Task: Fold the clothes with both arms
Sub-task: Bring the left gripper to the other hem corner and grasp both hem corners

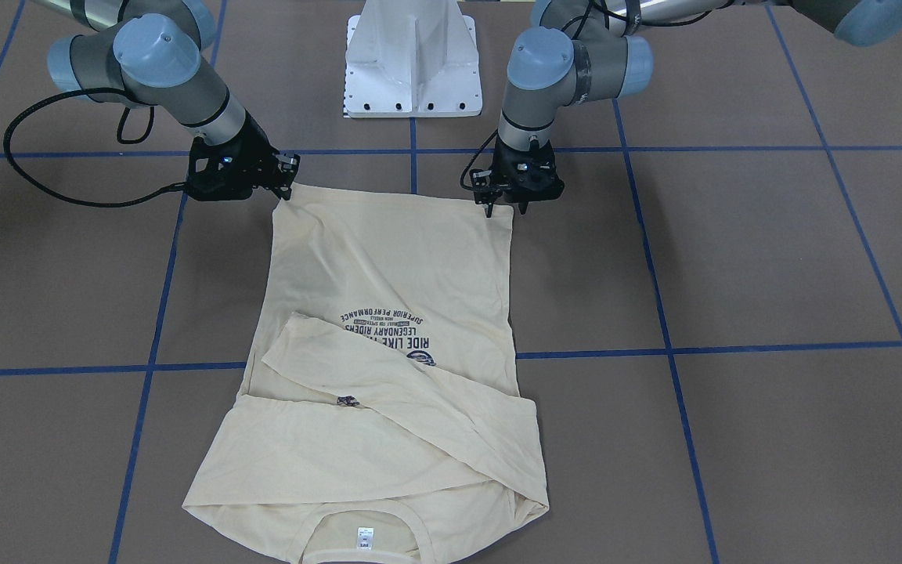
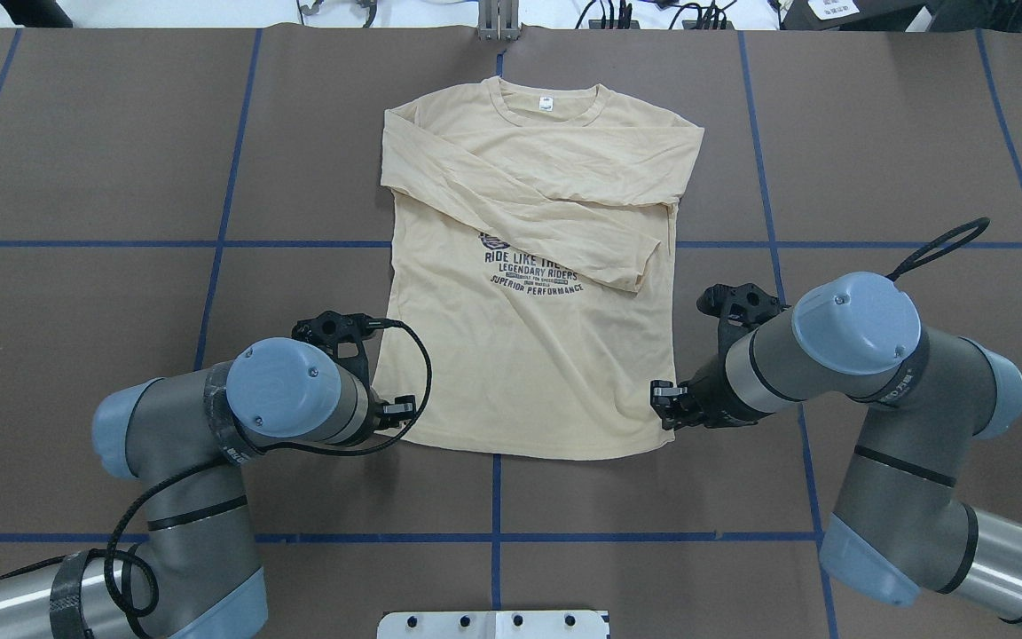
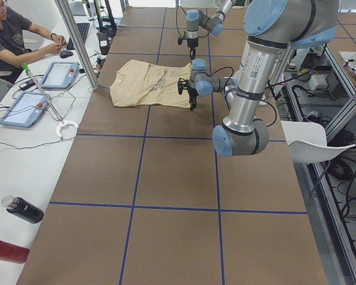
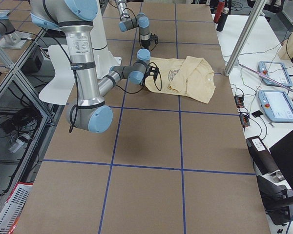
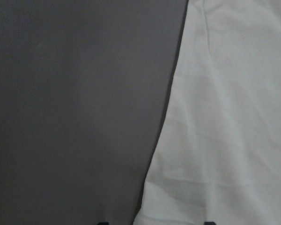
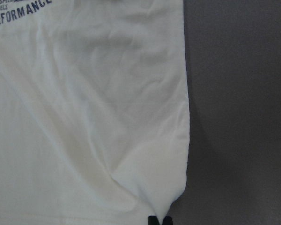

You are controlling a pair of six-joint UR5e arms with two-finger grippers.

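Note:
The cream-yellow shirt [image 1: 388,258] lies flat and print-up on the brown table, with both sleeves folded across its chest [image 2: 555,204] and its collar away from the robot. At the hem corner nearest it, my right gripper [image 1: 285,192] is shut on the fabric; the right wrist view has its fingertips [image 6: 159,220] together at that corner. My left gripper [image 1: 505,210] hangs open over the other hem corner. In the left wrist view its two fingertips [image 5: 155,222] are wide apart, with the shirt's edge [image 5: 225,117] between them. The overhead view shows much of both grippers beside the wrists.
The white pedestal base [image 1: 413,59] stands behind the hem. Blue tape lines [image 2: 493,497] grid the brown table. A person [image 3: 18,35] sits at a side desk with tablets [image 3: 59,74]. Two bottles [image 3: 24,209] stand on that desk's near end.

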